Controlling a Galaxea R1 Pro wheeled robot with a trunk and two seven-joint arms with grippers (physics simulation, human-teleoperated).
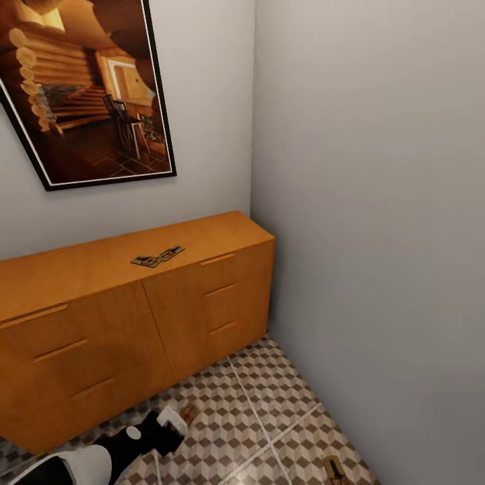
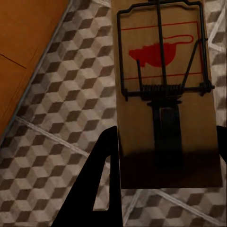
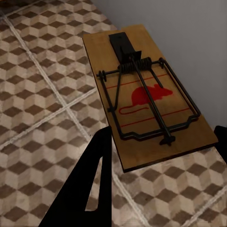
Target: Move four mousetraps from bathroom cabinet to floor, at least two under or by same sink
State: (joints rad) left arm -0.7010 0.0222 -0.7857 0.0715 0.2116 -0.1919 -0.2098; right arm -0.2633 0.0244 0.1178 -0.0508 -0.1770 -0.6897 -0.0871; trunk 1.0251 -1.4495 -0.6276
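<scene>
Left gripper [image 2: 163,156] first: in its wrist view the dark fingers [image 2: 101,184] straddle a flat brown wooden mousetrap [image 2: 165,94] with black wire and a red mouse print, pinching the board by its near end, the trap hanging above the cube-patterned brown, beige and white tiled bathroom floor [image 2: 56,118]. In the head view that gripper [image 1: 176,417] sits low, just in front of the wide orange-brown wooden cabinet [image 1: 135,316].

Right gripper [image 3: 163,156] now, same story: fingers [image 3: 97,175] either side of a second wooden mousetrap [image 3: 146,99], clamped on the board's edges at the end away from the spring, close to the grey wall. In the head view this trap [image 1: 333,468] shows further out from the cabinet, by the wall.

Back on the cabinet's flat top, two more mousetraps [image 1: 158,257] lie together near the front edge, touching or overlapping; I cannot tell which.

Handling call: these boards look light, stiff and thin, so a modest pinch across the wooden edges should do. Stay off the wire bar and spring. The pair on the cabinet top lie flat, so a low, edge-on grasp looks right, one at a time.
</scene>
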